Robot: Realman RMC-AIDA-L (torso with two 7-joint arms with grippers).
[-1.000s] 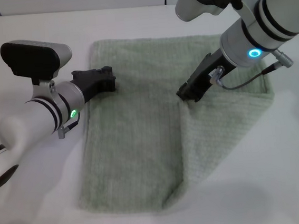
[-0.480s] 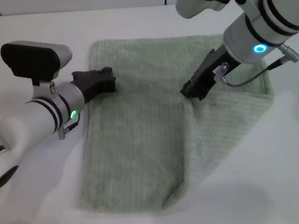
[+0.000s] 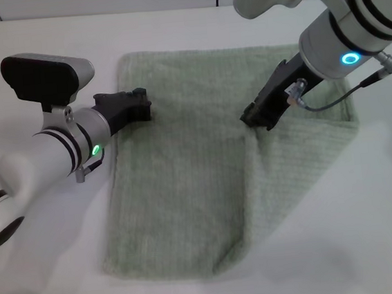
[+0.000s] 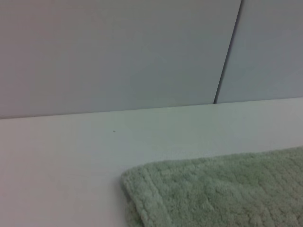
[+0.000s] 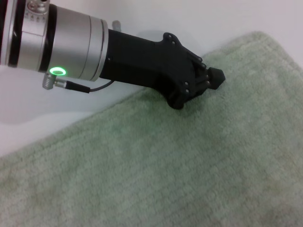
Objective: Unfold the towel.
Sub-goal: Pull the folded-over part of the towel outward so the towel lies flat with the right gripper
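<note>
Lying half-folded, one towel (image 3: pixel 186 189); two grippers: left gripper (image 3: pixel 142 105), right gripper (image 3: pixel 257 119), finger spread unreadable.

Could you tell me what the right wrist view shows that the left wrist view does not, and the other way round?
Only the right wrist view shows the left gripper, its black tip resting at the towel's edge, with the silver wrist and its green light behind it. Only the left wrist view shows the back wall with its dark vertical seam, and a rounded hemmed corner of the towel; no gripper appears there. Both show the pale green ribbed towel lying on the white table.
</note>
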